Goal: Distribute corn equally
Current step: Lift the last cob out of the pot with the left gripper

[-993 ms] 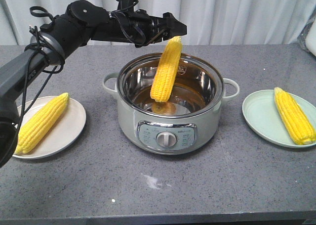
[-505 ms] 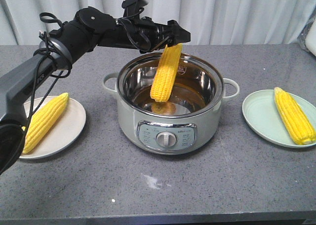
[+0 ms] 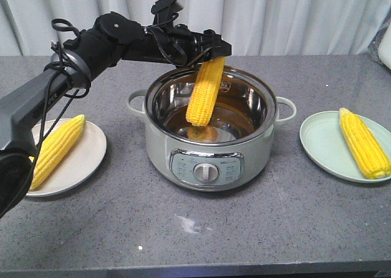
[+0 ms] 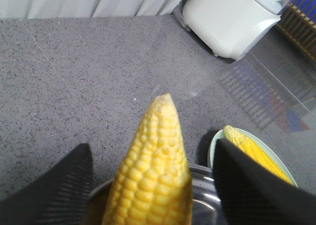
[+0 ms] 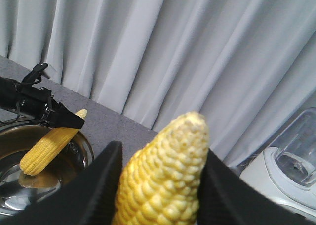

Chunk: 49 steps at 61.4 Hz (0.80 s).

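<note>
- Exterior front-facing view: the left gripper (image 3: 212, 51) sits at 12 o'clock over the pot (image 3: 259, 156). It is about half open on the pale tip of the hanging cob (image 3: 204, 91).
- Over the last second the arm's elbow and wrist have come down and shifted, but the cob has hardly moved. It leans slightly, with its butt end low inside the pot's mouth above its own reflection.
- The right gripper (image 5: 158, 190) shows only in its own wrist view. It is closed around the second held cob (image 5: 168, 160), tip upward, well apart from the pot towards 3 o'clock.
- At 9 o'clock from the pot, the white plate (image 3: 88, 153) carries one cob on the white plate (image 3: 52, 151). At 3 o'clock, the green plate (image 3: 321, 143) carries one cob on the green plate (image 3: 365, 143).
- Judgement: the arm has only re-posed, so the lift out of the pot is unfinished. One held cob to each plate would make the shares even.
</note>
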### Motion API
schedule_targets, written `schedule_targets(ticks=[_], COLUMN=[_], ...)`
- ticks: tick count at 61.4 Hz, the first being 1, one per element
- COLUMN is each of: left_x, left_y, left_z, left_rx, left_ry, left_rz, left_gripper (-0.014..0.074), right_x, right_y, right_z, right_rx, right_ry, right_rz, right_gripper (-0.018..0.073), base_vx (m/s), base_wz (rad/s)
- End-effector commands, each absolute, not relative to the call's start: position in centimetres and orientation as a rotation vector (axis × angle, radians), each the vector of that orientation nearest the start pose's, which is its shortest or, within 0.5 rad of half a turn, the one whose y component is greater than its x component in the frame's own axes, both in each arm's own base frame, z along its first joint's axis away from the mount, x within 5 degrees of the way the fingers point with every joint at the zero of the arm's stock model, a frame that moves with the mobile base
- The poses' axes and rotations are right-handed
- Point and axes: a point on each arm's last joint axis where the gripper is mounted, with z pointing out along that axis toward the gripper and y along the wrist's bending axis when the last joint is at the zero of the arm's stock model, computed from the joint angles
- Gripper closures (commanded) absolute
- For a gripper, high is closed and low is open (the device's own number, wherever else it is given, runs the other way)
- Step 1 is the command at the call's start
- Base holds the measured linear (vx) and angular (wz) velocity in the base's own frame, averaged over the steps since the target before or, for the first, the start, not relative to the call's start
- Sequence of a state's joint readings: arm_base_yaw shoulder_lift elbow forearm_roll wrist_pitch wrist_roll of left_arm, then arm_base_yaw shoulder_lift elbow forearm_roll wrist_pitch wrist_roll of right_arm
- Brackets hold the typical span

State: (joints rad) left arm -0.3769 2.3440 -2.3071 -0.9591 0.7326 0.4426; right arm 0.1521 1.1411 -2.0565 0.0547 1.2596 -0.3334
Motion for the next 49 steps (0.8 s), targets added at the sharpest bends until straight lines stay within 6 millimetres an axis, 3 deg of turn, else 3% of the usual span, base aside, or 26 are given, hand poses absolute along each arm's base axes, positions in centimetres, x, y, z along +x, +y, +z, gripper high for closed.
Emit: schedule_targets(ticks=[1, 19, 26, 34, 49], left_x=[47.4, 46.9, 46.0, 44.2, 38.0], left_y=[-24.5, -24.3, -23.9, -23.2, -20.9], left_z=[35.3, 36.4, 38.3, 41.8, 48.2], left_rx=[0.373, 0.381, 0.392, 0.411, 0.656], left_ry=[1.899, 1.879, 1.843, 1.772, 1.756], left_rz=[-1.087, -1.089, -1.089, -1.087, -0.998], left_gripper=[0.0225, 0.0601, 0.0605, 0.0605, 0.0605], right_x=[11.6, 11.6, 11.6, 11.6, 11.6], right_y=[2.2, 2.2, 2.2, 2.2, 2.2], right_z=[60.7, 60.7, 60.7, 60.6, 60.6], right_rx=[-0.430, -0.431, -0.431, -0.433, -0.434], right_ry=[1.674, 1.675, 1.676, 1.683, 1.687], right_rz=[-0.083, -0.083, -0.083, -0.082, -0.082], right_gripper=[0.0564, 0.0564, 0.0564, 0.0564, 0.0564], base_vx=[0.00, 0.00, 0.00, 0.00, 0.00], base_wz=[0.00, 0.00, 0.00, 0.00, 0.00])
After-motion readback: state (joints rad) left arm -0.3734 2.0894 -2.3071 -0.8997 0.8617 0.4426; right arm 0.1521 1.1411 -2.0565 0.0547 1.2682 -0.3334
